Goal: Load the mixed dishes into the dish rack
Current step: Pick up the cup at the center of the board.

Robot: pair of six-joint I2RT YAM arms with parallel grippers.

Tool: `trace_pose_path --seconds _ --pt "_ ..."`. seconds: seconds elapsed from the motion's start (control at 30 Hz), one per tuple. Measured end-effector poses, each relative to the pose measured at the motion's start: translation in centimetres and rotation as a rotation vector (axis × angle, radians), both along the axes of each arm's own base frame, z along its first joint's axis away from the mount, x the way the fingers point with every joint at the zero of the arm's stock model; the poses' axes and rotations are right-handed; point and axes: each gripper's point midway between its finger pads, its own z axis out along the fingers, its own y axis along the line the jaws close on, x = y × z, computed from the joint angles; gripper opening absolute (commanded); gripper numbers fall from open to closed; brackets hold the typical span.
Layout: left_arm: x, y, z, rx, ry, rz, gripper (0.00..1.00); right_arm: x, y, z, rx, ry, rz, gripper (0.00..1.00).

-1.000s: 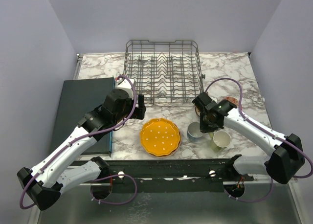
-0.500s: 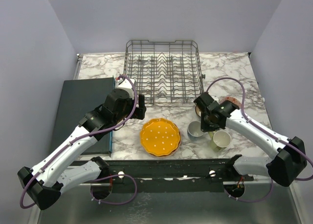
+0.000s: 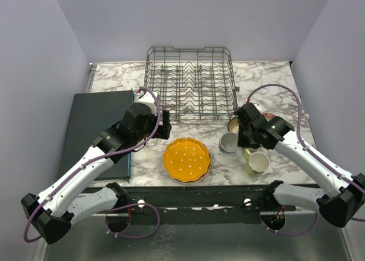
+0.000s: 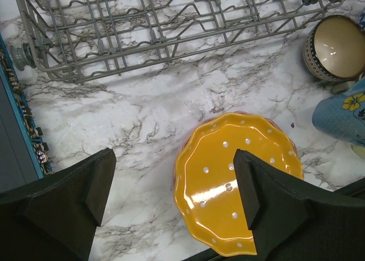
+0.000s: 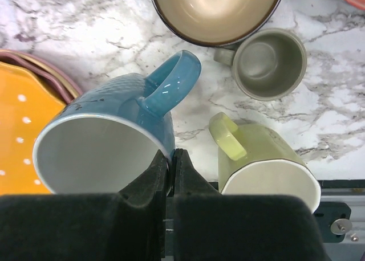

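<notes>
In the top view, the right gripper is clenched on the blue mug. The mug is tipped between the orange plate and the yellow mug, just in front of the dish rack. The left gripper hovers beside the plate.

From the left wrist, we see its jaws spread wide over the marble table, grasping nothing.

From the right wrist, the jaws pinch the mug's rim wall beside the handle. The mouth faces the camera, the long axis runs away toward the base, and the handle points at the brown bowl. We judge the mug to be stiff, glazed, slippery and breakable. A rim pinch may let it swing, so the rim wall near the handle suits best.
</notes>
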Motion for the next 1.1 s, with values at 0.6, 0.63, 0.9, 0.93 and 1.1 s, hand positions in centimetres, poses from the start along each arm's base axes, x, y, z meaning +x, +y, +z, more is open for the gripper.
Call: trace_pose_path --seconds 0.6,0.63,0.9,0.93,1.1 --pt "-2.1 -4.2 1.1 -0.244 0.122 -0.096 0.99 1.6 3.1 5.1 0.2 -0.189 0.115 0.01" --pt "-2.3 -4.5 1.3 -0.265 0.13 -0.105 0.99 1.6 3.4 5.4 0.216 -0.199 0.125 0.0" --pt "-3.5 -6.7 3.3 -0.424 0.188 -0.169 0.99 2.0 5.8 8.1 0.357 -0.291 0.207 0.01" --pt "-3.6 -6.9 3.7 -0.443 0.19 -0.18 0.99 2.0 6.1 8.5 0.377 -0.306 0.218 0.01" --pt "-2.7 -7.2 5.3 -0.555 0.209 -0.205 0.99 1.6 7.1 10.0 0.457 -0.357 0.275 0.0"
